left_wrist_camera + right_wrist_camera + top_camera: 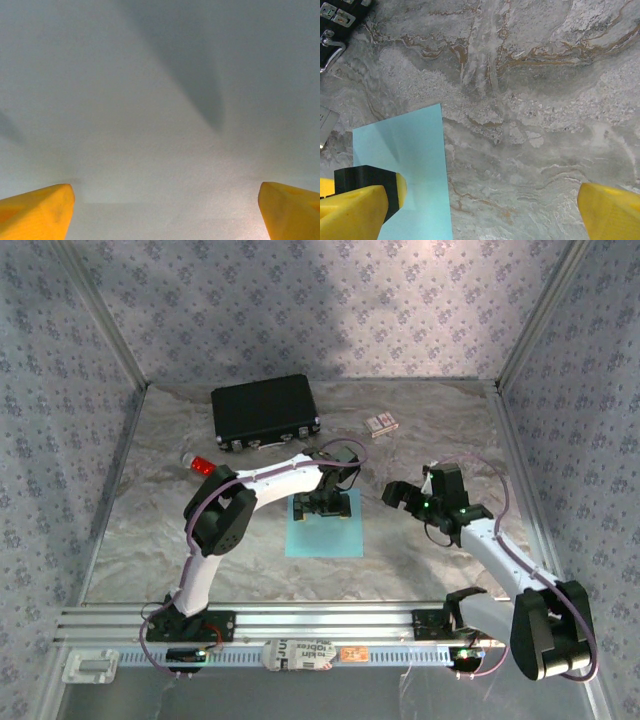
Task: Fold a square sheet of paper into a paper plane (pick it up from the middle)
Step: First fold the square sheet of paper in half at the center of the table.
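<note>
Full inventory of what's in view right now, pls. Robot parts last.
square sheet of paper: 1, light cyan-blue, flat on the table at centre, unfolded
black case: 1, black with metal latches, far side, left of centre
card box: 1, small, patterned, far side, right of the case
red tube: 1, red with a clear end, left side, near the left arm's elbow
table: 1, grey marble pattern
left gripper: 1, yellow fingers, open, directly over the sheet
right gripper: 1, yellow fingers, open, over bare table just right of the sheet
</note>
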Motion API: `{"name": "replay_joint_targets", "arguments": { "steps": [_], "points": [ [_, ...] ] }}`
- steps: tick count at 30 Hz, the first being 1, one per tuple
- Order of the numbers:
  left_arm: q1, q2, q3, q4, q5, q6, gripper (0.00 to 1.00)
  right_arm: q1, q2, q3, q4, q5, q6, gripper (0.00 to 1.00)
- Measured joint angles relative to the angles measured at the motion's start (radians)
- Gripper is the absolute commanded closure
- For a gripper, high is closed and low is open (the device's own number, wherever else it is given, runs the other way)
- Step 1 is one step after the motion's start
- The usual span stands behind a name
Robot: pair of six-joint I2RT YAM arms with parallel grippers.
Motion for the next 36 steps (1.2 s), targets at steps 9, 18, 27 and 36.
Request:
{"name": "replay_joint_targets", "arguments": {
  "steps": [9,18,27,36],
  "points": [
    [-0.001,0.010,-0.017,0.028,0.000,0.011,0.05,0.000,-0.002,-0.016,0.000,0.000,0.000,0.01],
    [-0.013,0.011,-0.030,0.042,-0.023,0.022,0.06,0.000,-0.002,-0.016,0.000,0.000,0.000,0.01],
    [-0.013,-0.013,-0.070,0.081,-0.023,0.021,0.06,-0.002,0.001,-0.016,0.000,0.000,0.000,0.01],
    [-0.013,-0.016,-0.076,0.088,-0.023,0.022,0.08,-0.002,0.003,-0.016,0.000,0.000,0.000,0.01]
  ]
}}
